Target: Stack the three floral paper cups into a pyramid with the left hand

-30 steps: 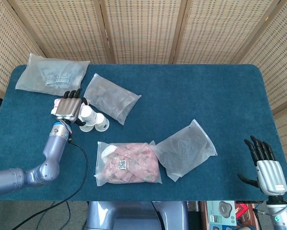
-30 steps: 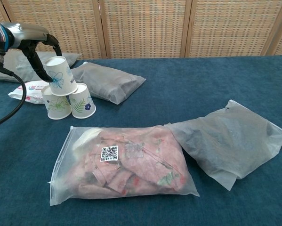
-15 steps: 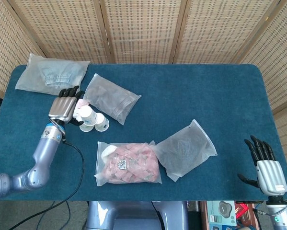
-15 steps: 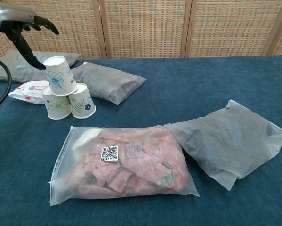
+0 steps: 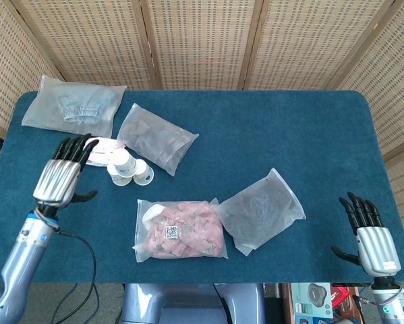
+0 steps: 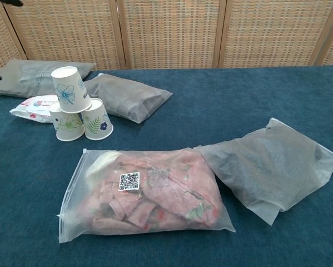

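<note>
1. Your left hand (image 5: 59, 177) has let go and drawn back: a second ago it was wrapped over the top cup, and now it hangs clear to the left of the cups, fingers spread and holding nothing. The chest view catches only a few dark fingertips at its left edge.

2. The top cup (image 6: 70, 89) stayed put when you released it. It sits upside down on the two base cups (image 6: 81, 121), which stand rim-down and touching. It leans a little to one side rather than sitting square, but it has not shifted over the last second.

3. That makes the pyramid look finished: two below, one above, nothing gripping it. I'd judge the task done, provided the tilt doesn't let the top cup slide off. If you go back in to straighten it, come down from above, since a sideways nudge would likely topple all three.

4. Just behind the cups, on their left, lies a small white and pink packet (image 6: 35, 107); the left base cup stands right beside it. Behind the cups on their right is a grey bag (image 6: 130, 97), and further back left a bag of pale clothing (image 5: 72, 106).

5. In front of the cups, towards you, lies the bag of pink fabric (image 6: 147, 194), with another grey bag (image 6: 272, 164) to its right.

6. Your right hand (image 5: 370, 236) is well away from the cups at the table's near right corner, fingers spread, empty, and much where it was.
</note>
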`<act>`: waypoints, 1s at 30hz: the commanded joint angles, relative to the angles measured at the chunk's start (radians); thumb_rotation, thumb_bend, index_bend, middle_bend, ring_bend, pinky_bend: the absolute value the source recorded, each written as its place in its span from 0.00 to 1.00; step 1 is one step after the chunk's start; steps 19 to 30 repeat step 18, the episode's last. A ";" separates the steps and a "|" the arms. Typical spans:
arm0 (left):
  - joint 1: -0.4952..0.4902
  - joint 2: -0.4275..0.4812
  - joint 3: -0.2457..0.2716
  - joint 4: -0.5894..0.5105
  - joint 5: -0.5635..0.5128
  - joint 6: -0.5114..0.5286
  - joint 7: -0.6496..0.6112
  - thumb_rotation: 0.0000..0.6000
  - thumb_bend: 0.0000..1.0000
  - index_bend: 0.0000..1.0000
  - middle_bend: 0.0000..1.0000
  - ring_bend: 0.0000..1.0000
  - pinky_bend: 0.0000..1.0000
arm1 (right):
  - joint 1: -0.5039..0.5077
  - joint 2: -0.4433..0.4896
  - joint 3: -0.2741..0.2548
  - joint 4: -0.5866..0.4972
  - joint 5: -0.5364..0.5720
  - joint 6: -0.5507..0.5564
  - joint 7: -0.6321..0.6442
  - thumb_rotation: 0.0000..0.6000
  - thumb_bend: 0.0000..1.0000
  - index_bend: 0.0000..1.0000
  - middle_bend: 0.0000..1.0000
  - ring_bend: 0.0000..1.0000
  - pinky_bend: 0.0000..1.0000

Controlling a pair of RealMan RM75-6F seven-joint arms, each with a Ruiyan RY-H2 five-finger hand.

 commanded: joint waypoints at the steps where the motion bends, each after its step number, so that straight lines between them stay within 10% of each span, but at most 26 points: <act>1: 0.209 -0.152 0.162 0.132 0.251 0.214 -0.050 1.00 0.19 0.04 0.00 0.00 0.00 | 0.000 -0.002 0.000 0.001 -0.001 0.001 -0.004 1.00 0.09 0.00 0.00 0.00 0.00; 12: 0.333 -0.295 0.183 0.270 0.370 0.324 0.060 1.00 0.19 0.00 0.00 0.00 0.00 | 0.001 -0.006 0.000 -0.002 -0.006 0.005 -0.013 1.00 0.09 0.00 0.00 0.00 0.00; 30: 0.356 -0.285 0.176 0.249 0.389 0.305 0.074 1.00 0.19 0.00 0.00 0.00 0.00 | 0.000 -0.006 0.000 0.000 -0.005 0.005 -0.012 1.00 0.09 0.00 0.00 0.00 0.00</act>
